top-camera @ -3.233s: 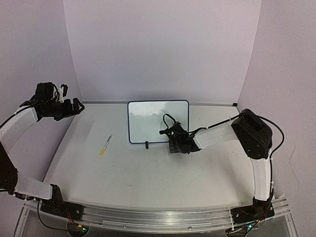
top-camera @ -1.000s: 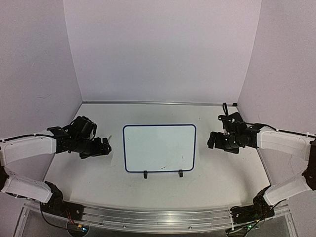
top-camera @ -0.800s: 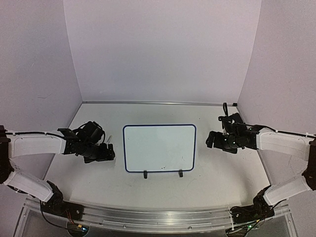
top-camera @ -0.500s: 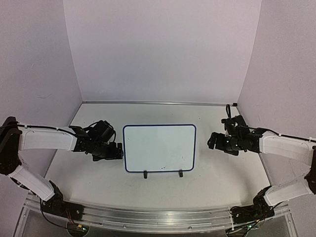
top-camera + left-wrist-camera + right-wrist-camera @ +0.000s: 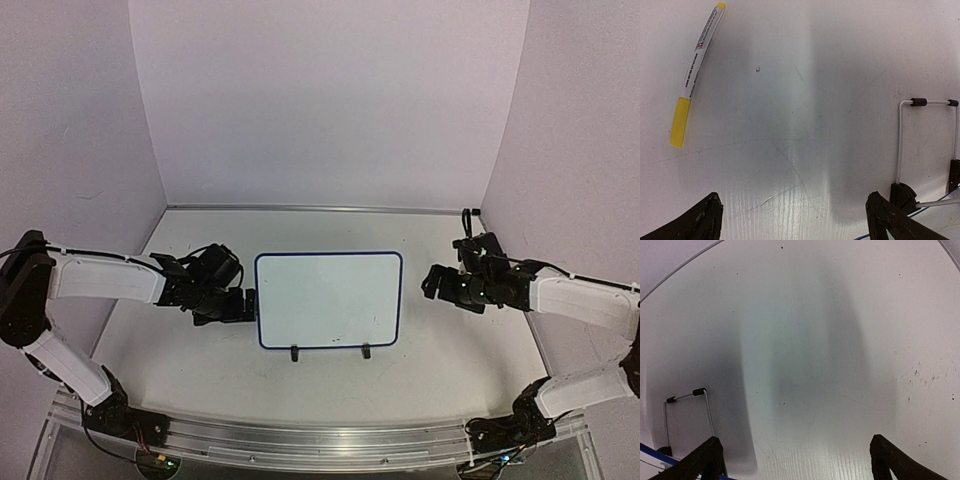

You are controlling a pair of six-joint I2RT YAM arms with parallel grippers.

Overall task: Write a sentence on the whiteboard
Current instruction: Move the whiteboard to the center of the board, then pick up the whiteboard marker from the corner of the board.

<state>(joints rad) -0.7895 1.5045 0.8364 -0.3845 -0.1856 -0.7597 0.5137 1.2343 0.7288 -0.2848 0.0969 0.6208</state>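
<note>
Whiteboard (image 5: 330,300) seen overhead; marker (image 5: 696,75) only from left wrist.

— Whiteboard (image 5: 330,300)?
— Mid-table (image 5: 300,390), feet (image 5: 296,352) at its 6 o'clock edge.
— Left gripper (image 5: 248,304)?
— At 9 o'clock of it, just beside the frame.
— Right gripper (image 5: 431,283)?
— At 3 o'clock, apart from the frame.
— Marker (image 5: 696,75)?
— Flat on the table, 10 o'clock in the left wrist view; wire stand (image 5: 925,103) at 4 o'clock.

Small glossy whiteboard (image 5: 330,300), thin dark-blue frame, rounded corners, tilted back on two black feet, mid-way across the table (image 5: 300,390).
</note>
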